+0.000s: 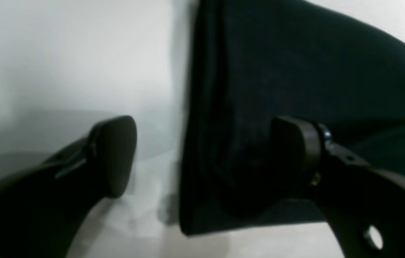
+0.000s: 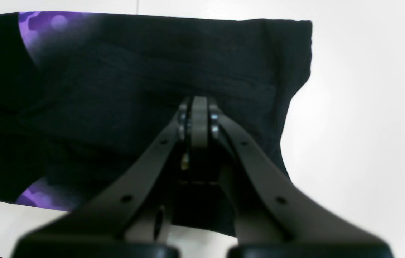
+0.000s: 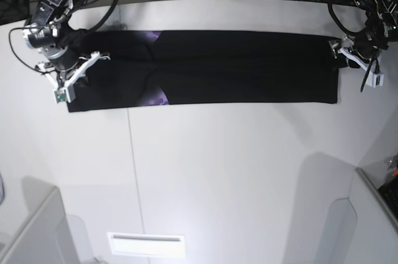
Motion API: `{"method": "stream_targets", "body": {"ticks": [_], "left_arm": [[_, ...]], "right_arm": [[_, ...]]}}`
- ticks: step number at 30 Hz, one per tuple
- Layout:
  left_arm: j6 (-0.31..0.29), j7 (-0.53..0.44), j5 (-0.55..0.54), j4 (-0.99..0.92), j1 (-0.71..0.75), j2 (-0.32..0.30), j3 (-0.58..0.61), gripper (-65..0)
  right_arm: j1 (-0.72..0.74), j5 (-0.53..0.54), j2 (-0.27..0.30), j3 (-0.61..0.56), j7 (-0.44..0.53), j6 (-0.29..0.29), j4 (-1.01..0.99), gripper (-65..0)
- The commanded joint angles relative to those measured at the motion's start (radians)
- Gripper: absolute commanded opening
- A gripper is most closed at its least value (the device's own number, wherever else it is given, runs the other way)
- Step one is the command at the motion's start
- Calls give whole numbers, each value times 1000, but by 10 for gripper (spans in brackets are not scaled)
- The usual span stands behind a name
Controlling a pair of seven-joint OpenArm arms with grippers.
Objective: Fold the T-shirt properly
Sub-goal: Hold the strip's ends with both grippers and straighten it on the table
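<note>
Black shirt (image 3: 205,68) lies folded into a long band across the far side of my white table (image 3: 217,171), purple print showing near its left end. My right gripper (image 2: 199,111) has its fingers pressed together over the cloth; my left gripper (image 1: 202,157) is spread, straddling the shirt's edge.

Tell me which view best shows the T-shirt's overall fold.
Base view: the T-shirt lies as one long strip, end to end. The left wrist view shows only one end, the right wrist view the other end with purple print.
</note>
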Motion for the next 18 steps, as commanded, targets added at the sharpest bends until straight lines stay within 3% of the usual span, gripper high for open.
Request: {"method": "stream_targets", "body": {"ticks": [1, 3, 4, 9, 10, 18], "left_arm": [[-2, -3, 6, 9, -4, -11, 13, -91], [0, -8, 13, 8, -4, -11, 33, -130], [0, -8, 12, -3, -4, -11, 35, -184], [-2, -11, 12, -100, -18, -13, 35, -607], [-2, -12, 12, -114, -18, -14, 32, -650], [-4, -95, 12, -137, -7, -25, 26, -650]], "right_arm": [[1, 14, 7, 0, 20, 1, 19, -650], [-2, 14, 7, 0, 21, 1, 19, -650], [-2, 14, 7, 0, 21, 1, 19, -650], [-4, 14, 7, 0, 21, 1, 19, -650], [-4, 14, 7, 0, 21, 1, 19, -650], [-4, 14, 6, 0, 21, 1, 18, -650]]}}
